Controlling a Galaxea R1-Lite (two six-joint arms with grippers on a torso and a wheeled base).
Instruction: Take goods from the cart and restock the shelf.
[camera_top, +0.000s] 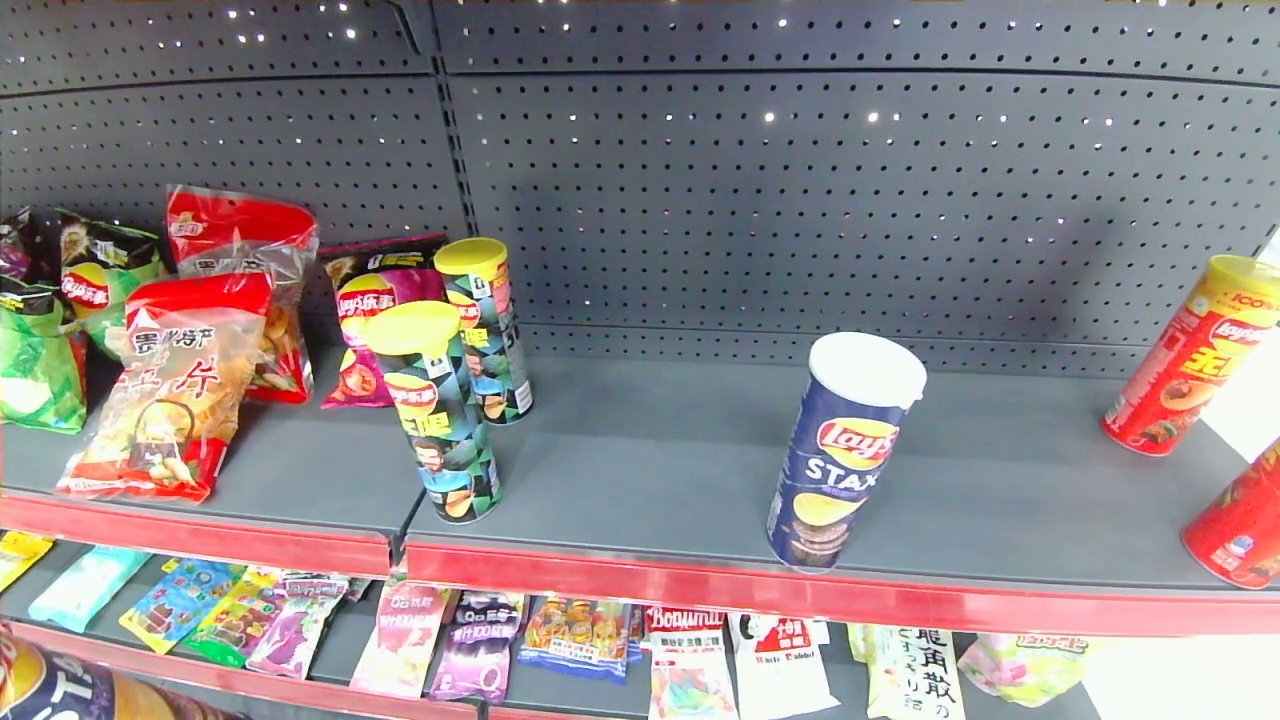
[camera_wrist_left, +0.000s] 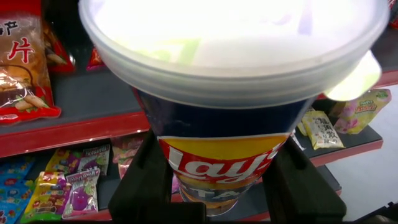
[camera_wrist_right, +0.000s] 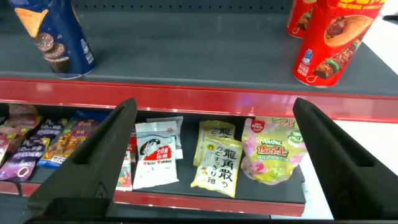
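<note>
My left gripper (camera_wrist_left: 221, 190) is shut on a dark blue chips can with a white lid (camera_wrist_left: 230, 93), one dark finger on each side of its body. The same can peeks in at the lower left corner of the head view (camera_top: 45, 690), below the shelf's level. A matching blue can (camera_top: 845, 450) stands upright near the front edge of the grey shelf (camera_top: 650, 470), and the right wrist view also catches that blue can (camera_wrist_right: 59, 37). My right gripper (camera_wrist_right: 214, 155) is open and holds nothing, in front of the lower shelf.
Two yellow-lidded cans (camera_top: 440, 410) (camera_top: 487, 325) stand left of centre, with snack bags (camera_top: 170, 390) beyond them. Two red cans (camera_top: 1190, 355) (camera_top: 1235, 525) stand at the right end. Bare shelf lies on either side of the blue can. Small packets (camera_wrist_right: 217, 162) fill the lower shelf.
</note>
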